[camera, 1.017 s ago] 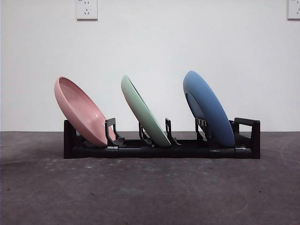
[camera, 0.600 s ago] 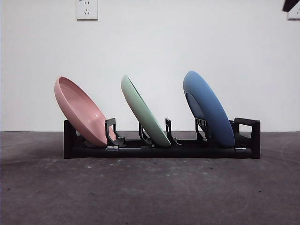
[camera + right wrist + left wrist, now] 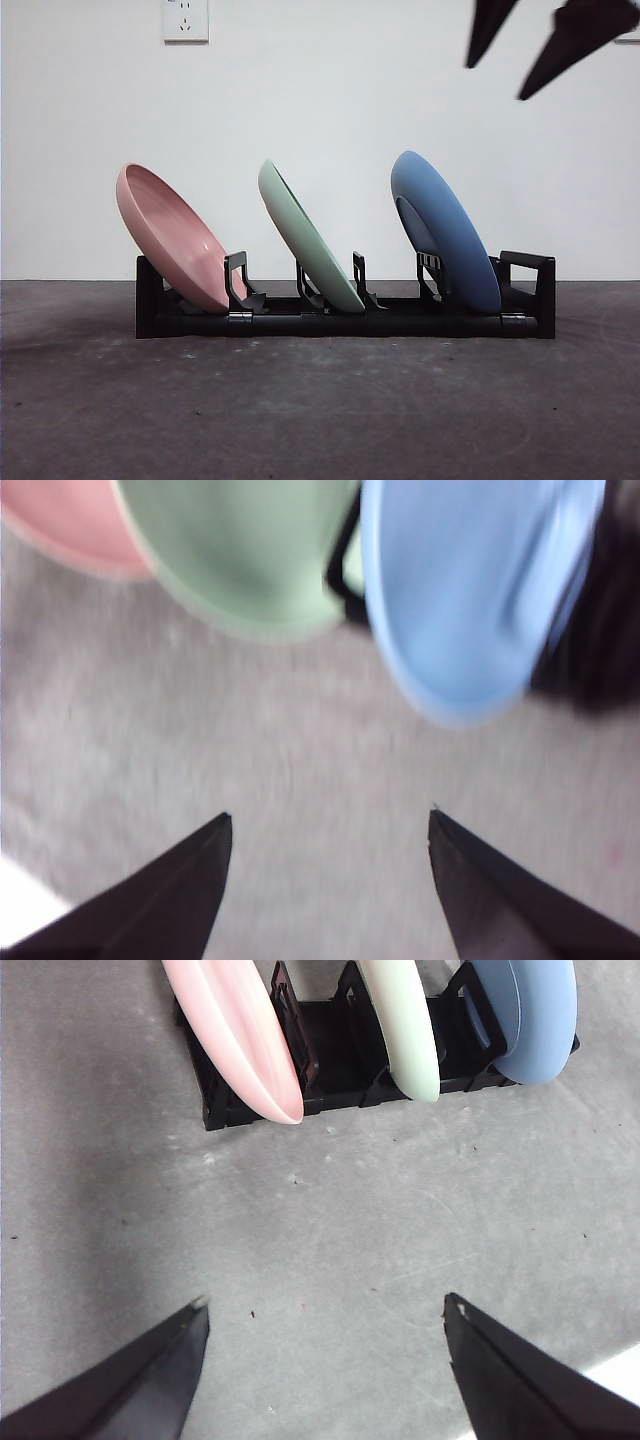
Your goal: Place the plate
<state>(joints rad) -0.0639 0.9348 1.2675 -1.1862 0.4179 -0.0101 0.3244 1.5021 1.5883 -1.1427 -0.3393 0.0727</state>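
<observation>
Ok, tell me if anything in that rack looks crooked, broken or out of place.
Nothing stands out. The pink plate, green plate and blue plate each lean the same way in the black rack. The right pincer hangs open above the blue plate, holding nothing.

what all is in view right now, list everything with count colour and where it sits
pink plate: 1, pink, leaning in the rack's slot at one end
green plate: 1, pale green, leaning in the middle slot
blue plate: 1, blue, leaning in the slot at the other end
rack: 1, black, on the table, holding all three plates
table: 1, dark grey, under the rack
wall sockets: 2, white, high on the white wall, one at each side
right gripper: 1, black, fingers spread apart, in the air above the blue plate's end of the rack, holding nothing
left gripper: 1, black, fingers apart over bare table in front of the rack, holding nothing
</observation>
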